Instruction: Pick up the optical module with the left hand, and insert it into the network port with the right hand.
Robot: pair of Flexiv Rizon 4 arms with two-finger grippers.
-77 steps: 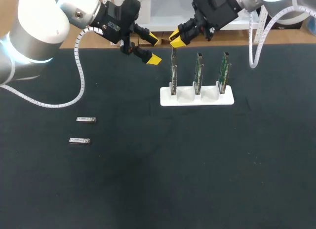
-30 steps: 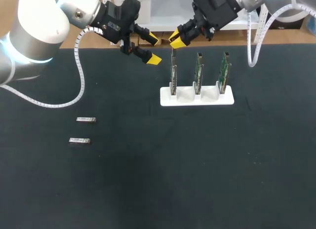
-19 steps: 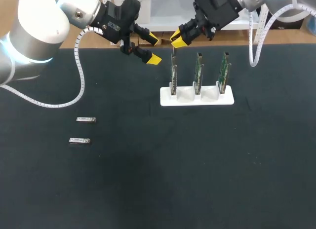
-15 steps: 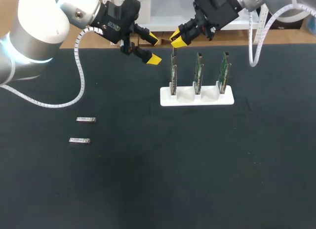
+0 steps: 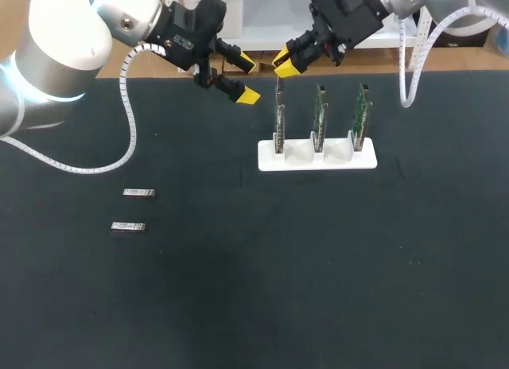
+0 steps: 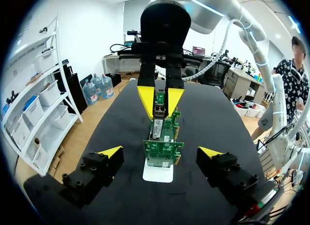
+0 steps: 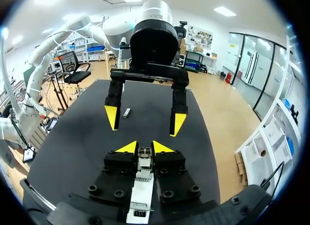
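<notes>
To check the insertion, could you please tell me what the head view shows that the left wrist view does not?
Only the head view: two spare modules lying on the table. The left wrist view but not the head view, plainly: the optical module between the fingers of the right gripper. Both: the right gripper, the open left gripper, the cards and their white holder.

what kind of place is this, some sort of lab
Likely a robotics test bench for electronics assembly: a black table carries a white rack of three upright circuit boards, two loose optical modules lie on it, and two robot arms reach over it.
</notes>
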